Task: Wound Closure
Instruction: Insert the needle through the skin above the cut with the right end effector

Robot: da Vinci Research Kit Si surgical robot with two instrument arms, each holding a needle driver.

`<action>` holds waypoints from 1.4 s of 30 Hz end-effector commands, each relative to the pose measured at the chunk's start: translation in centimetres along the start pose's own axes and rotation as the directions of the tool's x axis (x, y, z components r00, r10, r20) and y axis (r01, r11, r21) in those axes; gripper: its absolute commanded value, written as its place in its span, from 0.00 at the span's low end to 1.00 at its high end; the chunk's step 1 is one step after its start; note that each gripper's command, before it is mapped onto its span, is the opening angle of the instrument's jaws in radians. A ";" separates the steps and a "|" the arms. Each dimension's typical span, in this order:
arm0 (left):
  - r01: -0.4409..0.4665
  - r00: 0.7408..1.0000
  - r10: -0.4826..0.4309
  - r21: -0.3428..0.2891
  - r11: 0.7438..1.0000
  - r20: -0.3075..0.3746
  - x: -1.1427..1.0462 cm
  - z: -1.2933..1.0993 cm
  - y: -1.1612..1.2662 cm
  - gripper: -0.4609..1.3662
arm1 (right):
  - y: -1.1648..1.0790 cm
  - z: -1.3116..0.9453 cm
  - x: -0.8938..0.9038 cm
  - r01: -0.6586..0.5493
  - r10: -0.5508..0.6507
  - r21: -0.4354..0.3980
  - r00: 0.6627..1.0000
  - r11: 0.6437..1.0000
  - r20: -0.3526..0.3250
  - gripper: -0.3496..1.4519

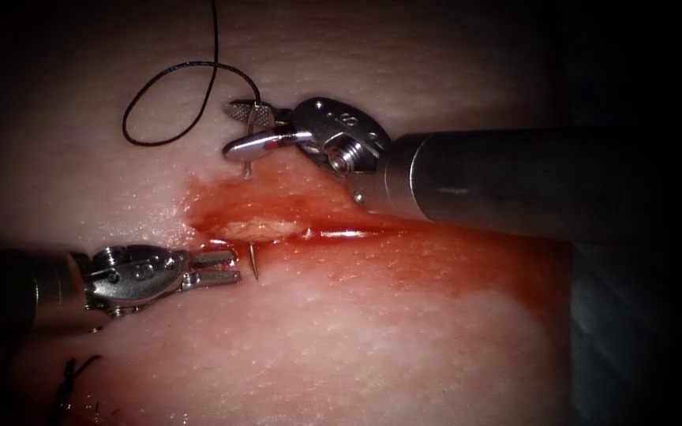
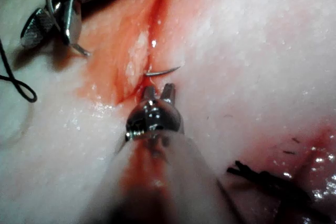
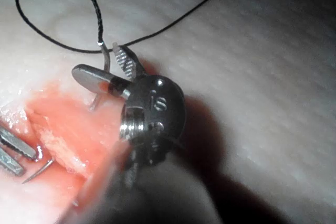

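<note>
the curved needle (image 1: 251, 134) is in the tissue (image 1: 372, 339): its swaged end stands up out of the skin on the far side of the cut (image 1: 278, 230), and its tip (image 1: 253, 260) pokes out of the near lip, a short bright point just past the open jaws of the left arm's tool (image 1: 222, 269). that tool holds nothing; its jaws are parted and sit just beside the tip, not touching it, which the left wrist view also shows (image 2: 160, 92), with the tip (image 2: 164, 71) curving across in front of them.

the right arm's tool (image 1: 248, 130) has its jaws spread around the needle's tail end; they look released rather than clamped, though from the right wrist view (image 3: 107, 69) the needle shaft lies right against one jaw, so i would not swear it is fully free.

to my eye, taking the tip well means gripping behind the point, not on it, and following the needle's curve instead of pulling straight.

the black thread (image 1: 169, 102) loops on the skin toward the tissue's far left edge and runs off the top. red fluid (image 1: 404, 260) pools along the cut and hides its edges a little. dark cut ends of thread (image 1: 73, 379) lie near the tissue's near left corner, clear of the work.
</note>
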 end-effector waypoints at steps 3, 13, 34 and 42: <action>0.000 1.000 0.000 -0.001 1.000 0.000 0.00 0.00 0.00 0.29 | -0.01 0.00 0.00 0.000 0.000 0.004 1.000 1.000 0.000 0.60; 0.000 1.000 0.000 -0.002 1.000 0.000 0.00 0.00 0.00 0.29 | -0.01 0.00 0.10 -0.174 0.174 -0.032 0.985 0.984 -0.011 0.00; -0.001 1.000 0.001 -0.002 1.000 0.000 0.00 0.00 0.00 0.29 | -0.26 -0.02 -0.13 -0.588 0.595 -0.101 0.801 0.803 0.068 0.00; -0.001 1.000 0.001 -0.002 1.000 0.000 0.00 0.00 0.00 0.29 | -0.56 0.10 -0.33 -0.622 0.626 -0.071 0.774 0.779 0.091 0.00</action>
